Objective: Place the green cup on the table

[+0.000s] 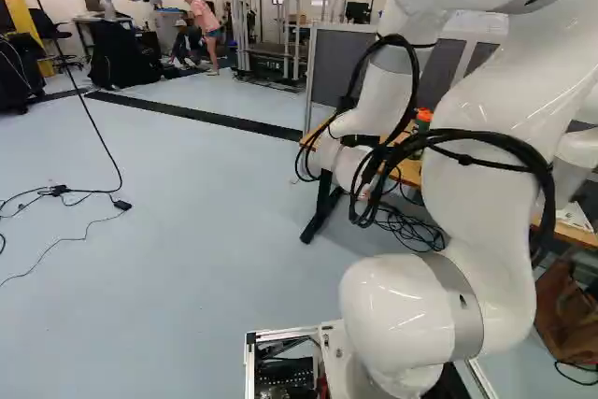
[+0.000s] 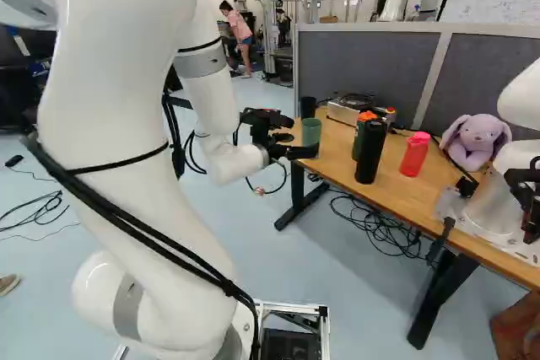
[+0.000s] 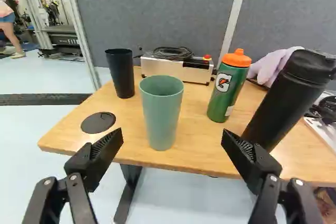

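Note:
The gripper reaches toward the near end of the wooden table in the right base view. In the wrist view, the gripper is open, its two black fingers wide apart with nothing held. The green cup stands upright on the table close to its near edge, ahead of the gap between the fingers and a little nearer one of them. No contact between cup and fingers shows there. The right base view has the green cup just behind the fingertips.
Around the cup stand a black cup, a green bottle with orange lid and a black bottle. Farther along are a red bottle, a purple plush toy and another robot. Grey partitions rise behind.

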